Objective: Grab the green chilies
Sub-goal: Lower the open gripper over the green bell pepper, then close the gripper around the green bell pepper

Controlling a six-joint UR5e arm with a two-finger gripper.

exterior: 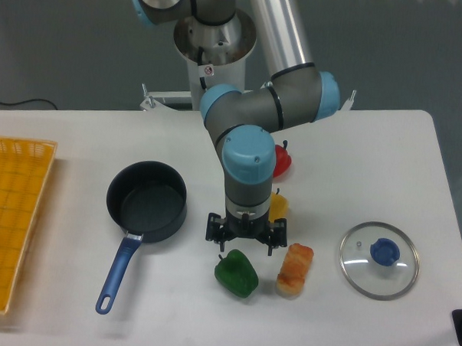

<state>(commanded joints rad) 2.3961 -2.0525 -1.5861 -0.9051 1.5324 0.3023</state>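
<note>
Green chilies [236,274] on white tabletop [369,164], gripper [243,236] just above them, jaws spread, holding nothing, blue-handled pot [146,201] to their upper left.

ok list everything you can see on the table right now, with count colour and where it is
green pepper: one, dark green, front centre of the table, just below the end effector
yellow pepper: one, yellow, partly hidden behind the arm
red pepper: one, red, behind the arm, partly hidden
bread: one, orange-brown, right of the green pepper
pot: one, dark with a blue handle, left of centre
lid: one, glass with a blue knob, right side
basket: one, yellow, left edge
table: one, white
end effector: one, black, above the green pepper; open
</note>
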